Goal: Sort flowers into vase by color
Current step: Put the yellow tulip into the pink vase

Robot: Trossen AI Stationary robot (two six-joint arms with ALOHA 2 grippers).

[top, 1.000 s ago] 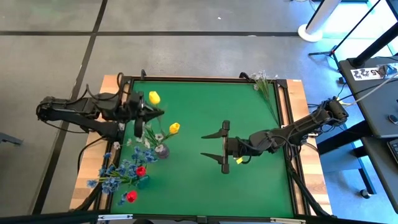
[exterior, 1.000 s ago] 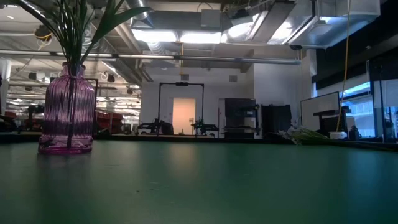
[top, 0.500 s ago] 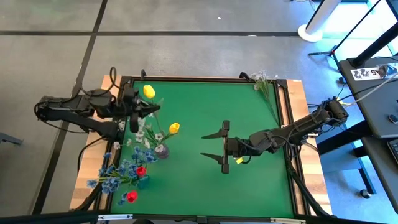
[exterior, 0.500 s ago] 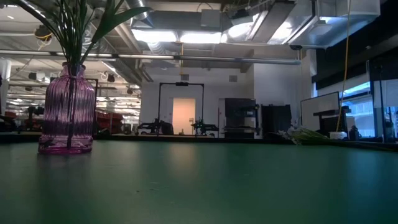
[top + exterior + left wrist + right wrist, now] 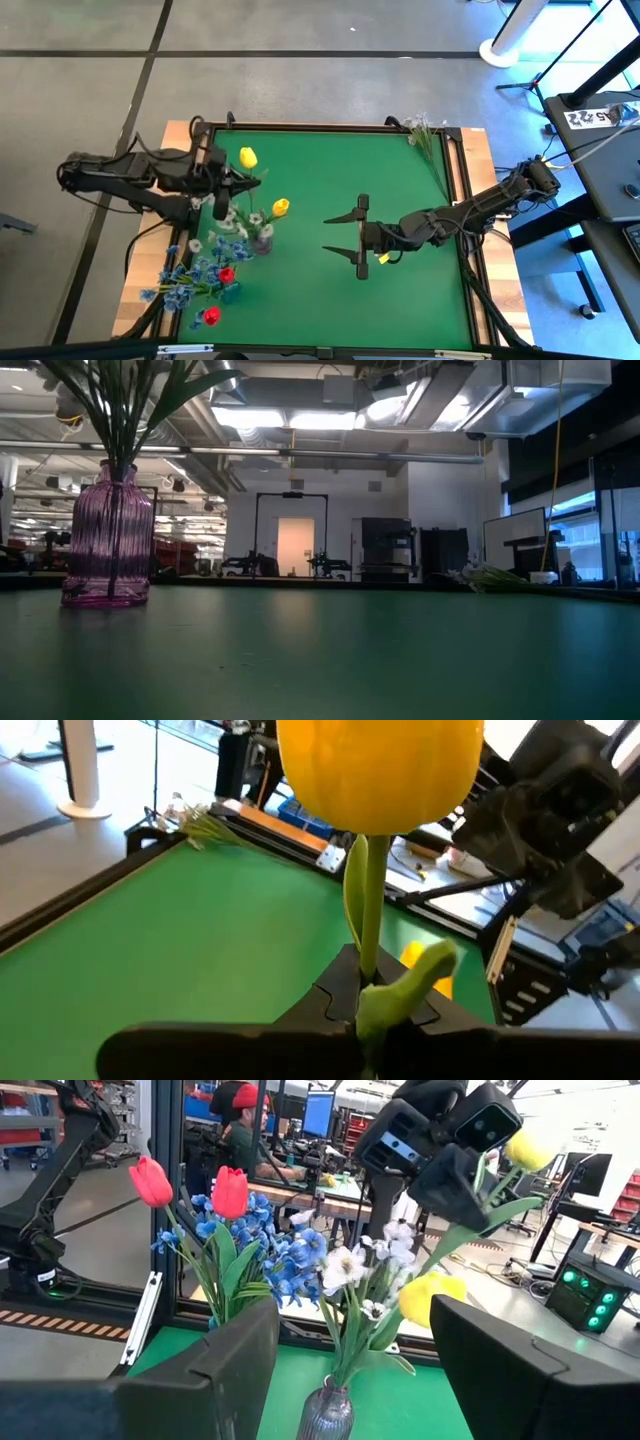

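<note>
Yellow tulip (image 5: pixel 248 157) (left gripper (image 5: pixel 222 180) clamped) aloft.

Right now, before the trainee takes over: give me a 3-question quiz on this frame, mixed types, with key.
1. True or false: the left gripper is shut on the stem of a yellow tulip.
2. Multiple choice: where is the right gripper? A) over the open middle of the green table, fingers wide apart, nothing between them; B) closed around the purple vase; C) holding the pale flowers at the far right corner.
3. Fill in: the two red tulips stand among the ____ blossoms at the near left edge.

Key: 1 true; 2 A; 3 blue.
</note>
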